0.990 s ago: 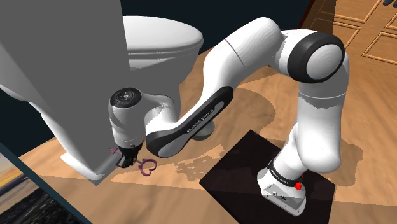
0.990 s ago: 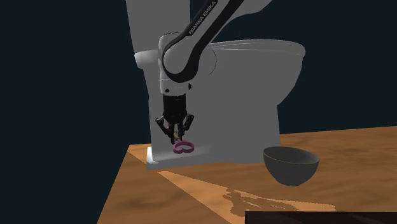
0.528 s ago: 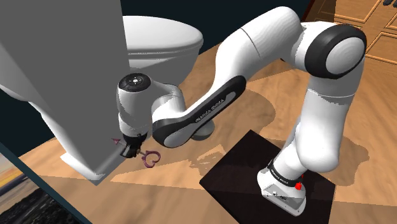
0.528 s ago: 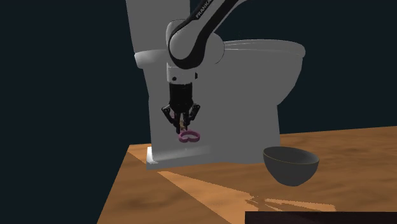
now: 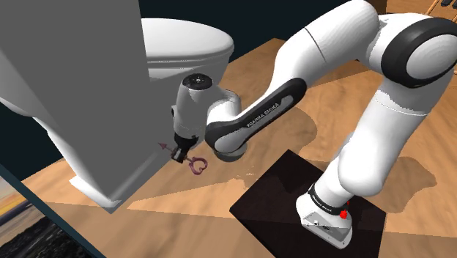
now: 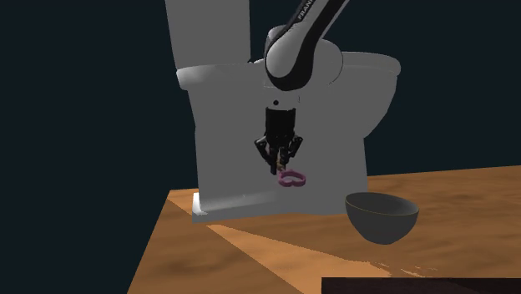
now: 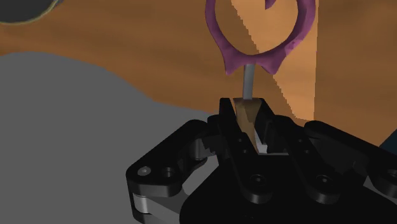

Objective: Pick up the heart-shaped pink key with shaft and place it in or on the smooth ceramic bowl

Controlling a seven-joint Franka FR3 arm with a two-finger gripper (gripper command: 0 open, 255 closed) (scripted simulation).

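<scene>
End effector clasps one key — one bowl.

I see my hand close against the front of the toilet, just below its bowl, fingers pointing down and pinched on the pink key. The key's heart end sticks out away from the toilet, over the wooden floor. My arm arches high towards the toilet from a black mat lying well apart from the toilet's base.
</scene>
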